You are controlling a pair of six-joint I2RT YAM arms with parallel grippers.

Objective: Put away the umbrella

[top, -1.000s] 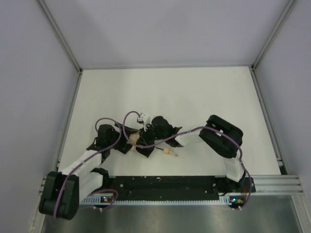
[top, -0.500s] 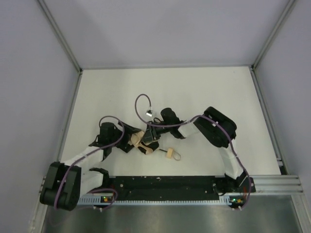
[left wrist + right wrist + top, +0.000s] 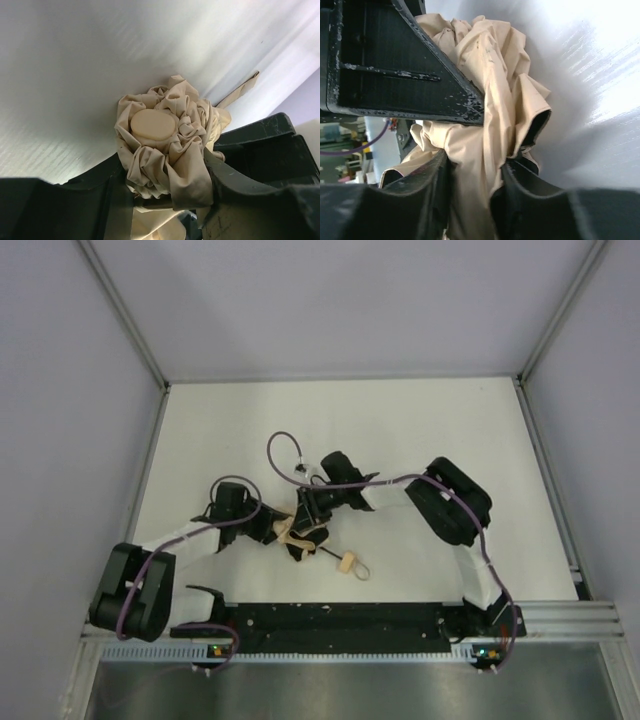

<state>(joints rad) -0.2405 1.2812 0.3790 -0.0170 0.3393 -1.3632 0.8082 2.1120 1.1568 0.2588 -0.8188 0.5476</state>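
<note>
The left jaws have closed in on the gathered end of the umbrella (image 3: 182, 132). In the left wrist view the crumpled beige canopy fills the gap between the two black fingers (image 3: 87, 192) and presses against both. The round tan cap (image 3: 151, 125) sits just beyond their tips, facing the camera. They are part-way together, clamped on fabric.

The right jaws are nearly together and pinched on a fold of the same canopy. In the right wrist view the cloth is squeezed into a narrow band between the fingers (image 3: 530, 202) and billows out past them. The two sets of jaws meet at the bundle from opposite sides, almost touching each other.

From above, the canopy lies on the white worktop (image 3: 400, 430), held between both jaws. The thin black shaft (image 3: 328, 553) runs out from the right jaws toward the arm bases. It ends in the small tan handle (image 3: 347, 563) with its loop strap (image 3: 361, 571), which lie free of either grip.

Half a second ago the left jaws stood wide open just beside the bundle; since then they have moved in and narrowed onto it. The left arm has reached further toward the right jaws. The right jaws have eased their pinch slightly, and that wrist has turned a little. The handle has slid slightly nearer the bases.
</note>
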